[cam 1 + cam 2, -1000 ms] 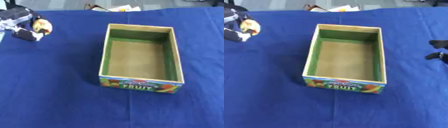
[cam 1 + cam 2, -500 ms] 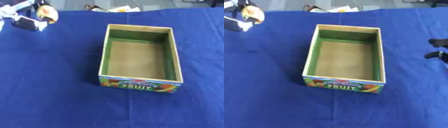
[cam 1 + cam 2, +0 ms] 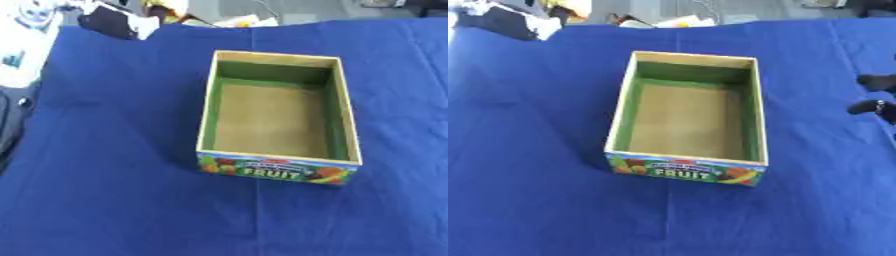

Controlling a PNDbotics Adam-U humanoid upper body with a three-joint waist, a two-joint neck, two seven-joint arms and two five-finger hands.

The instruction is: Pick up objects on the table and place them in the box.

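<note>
At far left, the robot's left hand point(image 3: 109, 21), blurred at the top edge, lifts an orange-yellow object point(image 3: 166, 6); its finger state cannot be told. To finish well, it should swing rightward and down over the open rectangular cardboard box with green inner walls and a fruit label point(image 3: 208, 107), releasing low. The box sits empty on the blue-clothed counter point(image 3: 105, 175). Farther right, the dark right hand point(image 3: 877, 97) idles, fingers indistinct.

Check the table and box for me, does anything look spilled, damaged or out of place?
Nothing looks spilled or damaged. The FRUIT box sits upright and open on the blue cloth, with nothing in it. The left hand is blurred at the far left corner; the right hand shows at the right edge.
</note>
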